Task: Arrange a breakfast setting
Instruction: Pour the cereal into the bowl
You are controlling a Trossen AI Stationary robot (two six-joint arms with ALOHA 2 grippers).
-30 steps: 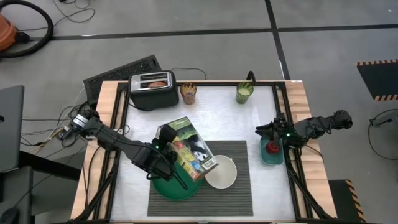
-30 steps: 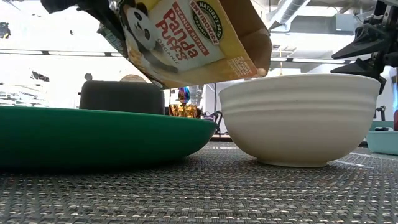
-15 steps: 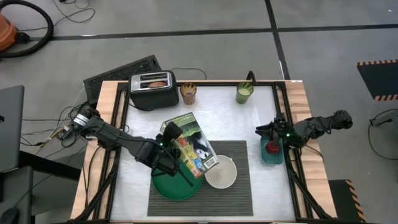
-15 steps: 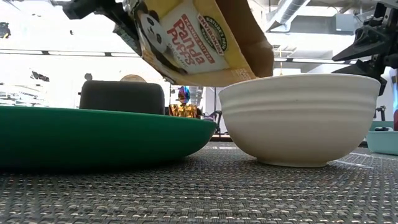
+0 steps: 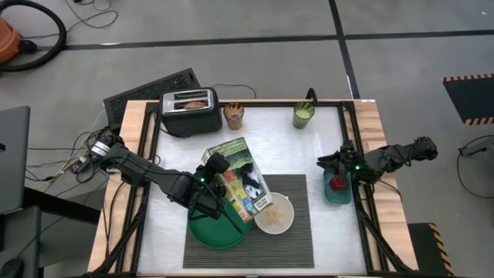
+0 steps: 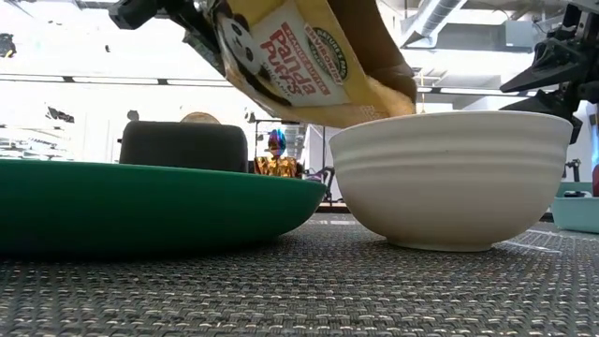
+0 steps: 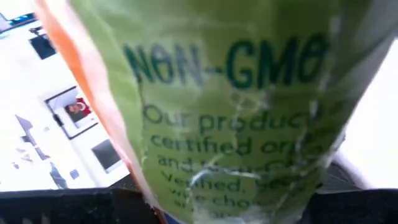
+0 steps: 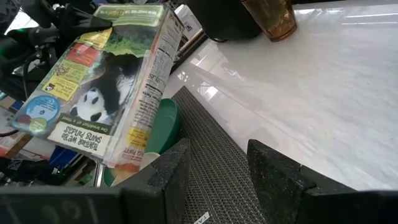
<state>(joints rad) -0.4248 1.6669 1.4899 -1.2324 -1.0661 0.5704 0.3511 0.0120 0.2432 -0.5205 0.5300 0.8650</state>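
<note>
Presently, item 1: left gripper (image 5: 202, 182) clenched on tilted cereal box (image 5: 241, 179) over white bowl (image 5: 275, 215); risk: over-tipping spills cereal onto placemat (image 5: 297, 241).

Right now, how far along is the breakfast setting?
Done: the placemat is laid, with the green plate and white bowl on it. In hand: the left gripper holds the cereal box tipped mouth-down over the bowl, which shows some cereal inside. Left: no bagel on the plate and no spoon on the mat. The right gripper waits by the teal dish.
</note>
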